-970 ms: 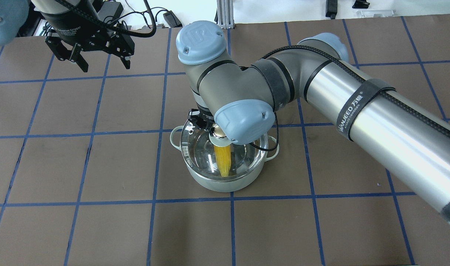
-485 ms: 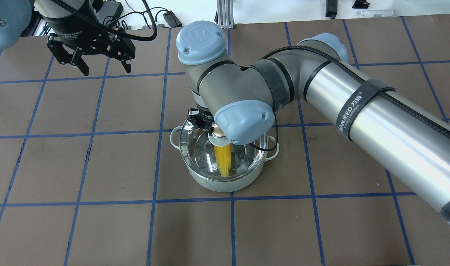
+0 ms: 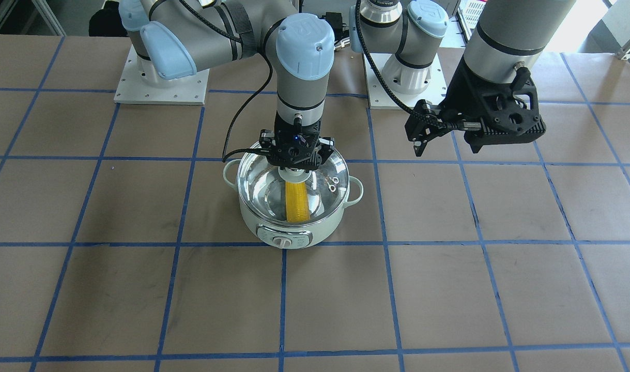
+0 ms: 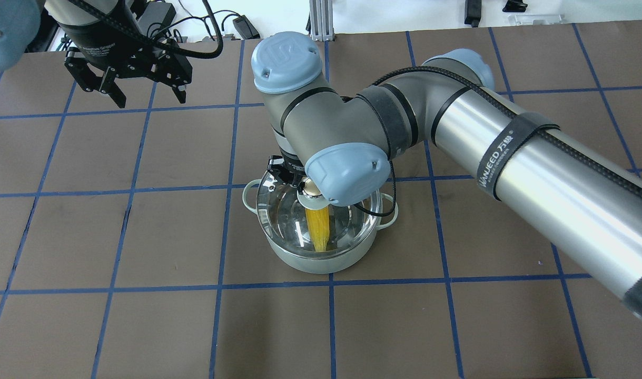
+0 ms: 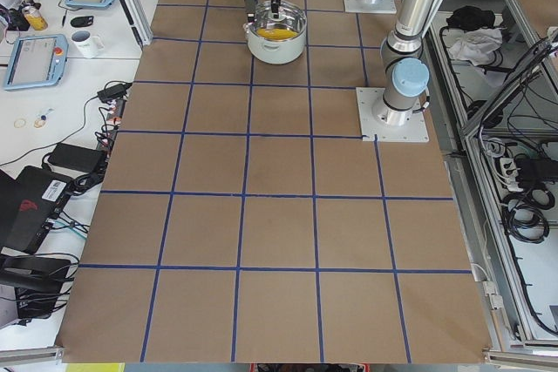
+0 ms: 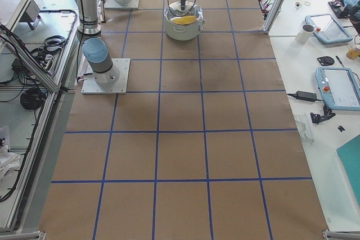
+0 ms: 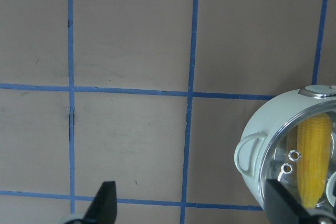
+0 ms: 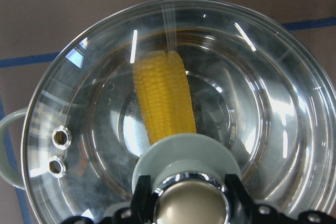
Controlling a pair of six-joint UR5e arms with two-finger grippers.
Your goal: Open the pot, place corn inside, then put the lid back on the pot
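Note:
The mint-green pot [image 3: 294, 230] stands mid-table, also in the overhead view [image 4: 310, 261]. The yellow corn [image 3: 296, 202] lies inside it, seen through the glass [image 4: 318, 229] [image 8: 163, 103]. The clear glass lid [image 3: 325, 170] sits over the pot's rim [image 8: 262, 103]. My right gripper [image 3: 294, 155] comes straight down and is shut on the lid's beige-gold knob [image 8: 191, 205], with fingers [image 8: 142, 192] on both sides. My left gripper [image 4: 151, 99] hangs open and empty, high and away to the pot's left [image 3: 446, 147]; its view shows the pot [image 7: 262, 129] at its right edge.
The brown table has a blue tape grid [image 4: 226, 189]. The arm bases [image 3: 162, 82] stand at the robot's edge. The right arm's forearm [image 4: 536, 173] reaches across the table's right half. Side benches hold tablets and a mug [image 5: 87, 41].
My left gripper has barely moved. My right gripper and the lid have barely moved over the pot.

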